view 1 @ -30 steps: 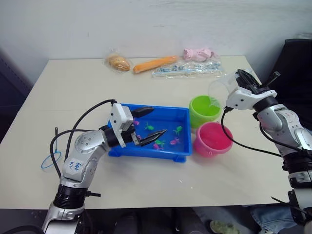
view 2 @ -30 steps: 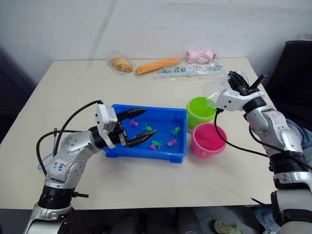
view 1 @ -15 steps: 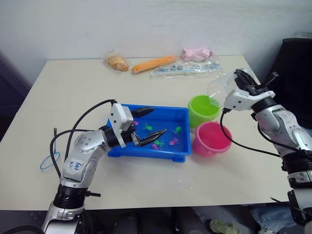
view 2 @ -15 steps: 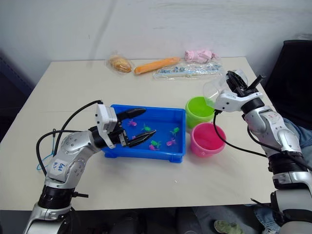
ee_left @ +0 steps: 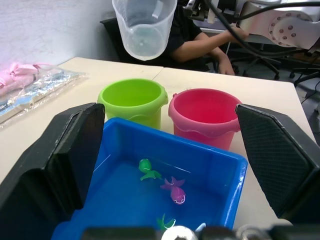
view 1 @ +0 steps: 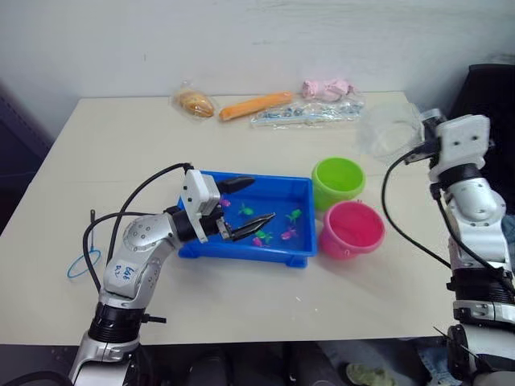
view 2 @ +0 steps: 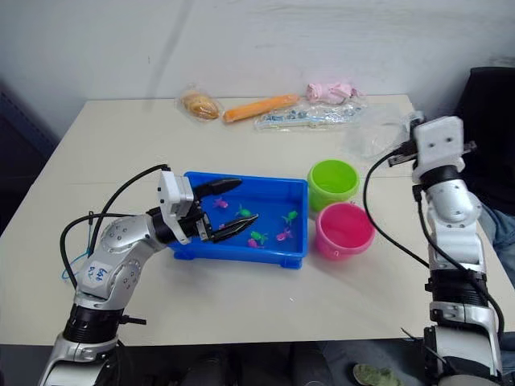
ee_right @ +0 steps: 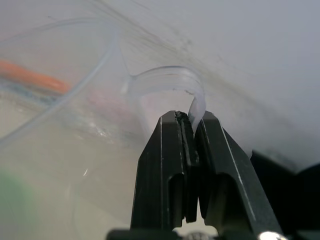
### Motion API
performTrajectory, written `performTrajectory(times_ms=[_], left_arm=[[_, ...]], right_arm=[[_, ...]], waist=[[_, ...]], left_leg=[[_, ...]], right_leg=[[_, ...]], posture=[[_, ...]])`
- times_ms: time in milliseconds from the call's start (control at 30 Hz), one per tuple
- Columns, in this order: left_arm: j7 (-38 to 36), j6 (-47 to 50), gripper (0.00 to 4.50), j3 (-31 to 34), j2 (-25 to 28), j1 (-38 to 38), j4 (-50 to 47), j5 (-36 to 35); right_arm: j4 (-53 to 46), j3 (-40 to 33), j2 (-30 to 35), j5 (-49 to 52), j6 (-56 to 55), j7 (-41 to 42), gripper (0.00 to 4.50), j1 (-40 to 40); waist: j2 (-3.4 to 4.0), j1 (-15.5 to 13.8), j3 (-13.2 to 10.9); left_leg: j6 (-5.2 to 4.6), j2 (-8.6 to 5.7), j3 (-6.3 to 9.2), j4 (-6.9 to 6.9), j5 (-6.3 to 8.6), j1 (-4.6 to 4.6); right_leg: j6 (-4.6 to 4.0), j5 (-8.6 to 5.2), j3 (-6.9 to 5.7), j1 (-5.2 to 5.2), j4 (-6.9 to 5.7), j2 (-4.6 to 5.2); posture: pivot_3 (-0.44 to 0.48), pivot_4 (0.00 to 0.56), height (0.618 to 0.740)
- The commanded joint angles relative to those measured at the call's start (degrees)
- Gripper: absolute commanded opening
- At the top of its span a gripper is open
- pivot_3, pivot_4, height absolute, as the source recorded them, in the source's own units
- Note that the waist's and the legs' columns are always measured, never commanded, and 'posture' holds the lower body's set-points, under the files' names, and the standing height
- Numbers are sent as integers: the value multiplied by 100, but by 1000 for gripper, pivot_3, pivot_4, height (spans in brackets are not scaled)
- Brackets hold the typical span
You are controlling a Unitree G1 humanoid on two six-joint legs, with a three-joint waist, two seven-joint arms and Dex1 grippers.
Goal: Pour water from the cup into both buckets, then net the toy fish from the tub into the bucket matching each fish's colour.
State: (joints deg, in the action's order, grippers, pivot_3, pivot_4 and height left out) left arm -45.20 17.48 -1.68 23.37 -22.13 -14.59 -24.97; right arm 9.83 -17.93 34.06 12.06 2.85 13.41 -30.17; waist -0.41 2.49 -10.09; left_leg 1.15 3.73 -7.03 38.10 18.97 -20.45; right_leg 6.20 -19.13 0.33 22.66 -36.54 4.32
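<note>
My right gripper is shut on the handle of the clear cup, which hangs roughly upright above the table's right rear, behind the buckets. The lime green bucket and the pink bucket stand side by side just right of the blue tub. Several tiny fish lie in the tub, among them a green fish and a pink fish. My left gripper is open over the tub's left half, holding nothing. The net lies at the table's left edge.
Along the back of the table lie a bagged bun, an orange carrot-like toy, a clear packet and a pink item. A person's arm shows beyond the table. A black chair stands at the right.
My right arm has swung the cup up from its tilt over the green bucket and drawn it back to the right. The left arm has not moved.
</note>
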Motion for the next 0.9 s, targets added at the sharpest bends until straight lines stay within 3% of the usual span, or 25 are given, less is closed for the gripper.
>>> performTrajectory(times_ms=[33,133,233,500,900], left_arm=[[-330,-60,4500,100,137,-88,-29,-231],[-846,-105,4500,85,402,-82,16,-333],[-1298,-17,4500,44,603,-131,-3,-532],[-1916,104,4500,-121,769,-225,4,-650],[-1901,90,4500,-217,659,-385,86,-575]], right_arm=[[-1097,-1038,4,1516,1416,11,64,314],[-1914,-1672,84,2558,2630,32,64,1048],[-2345,-2092,-62,2928,3174,-165,64,1797],[-2229,-2108,-741,2571,2603,-155,64,2906],[-1026,-1505,-1591,1384,924,-502,64,2734]], waist=[[0,-43,0],[1,-92,0],[0,-94,0],[1,-67,1],[1,-71,1]], left_leg=[[0,0,1,-1,0,-1],[-2,2,7,-5,1,-3],[-5,-2,5,-5,3,-5],[-14,-15,-8,-6,9,-1],[-12,-15,-6,-6,9,-1]], right_leg=[[0,0,0,0,0,0],[0,0,3,1,4,0],[-1,-1,2,1,5,1],[4,2,6,-1,13,-4],[4,2,9,0,13,-8]], posture=[[0,150,740],[0,150,740],[0,150,740],[0,150,740],[0,150,740]])
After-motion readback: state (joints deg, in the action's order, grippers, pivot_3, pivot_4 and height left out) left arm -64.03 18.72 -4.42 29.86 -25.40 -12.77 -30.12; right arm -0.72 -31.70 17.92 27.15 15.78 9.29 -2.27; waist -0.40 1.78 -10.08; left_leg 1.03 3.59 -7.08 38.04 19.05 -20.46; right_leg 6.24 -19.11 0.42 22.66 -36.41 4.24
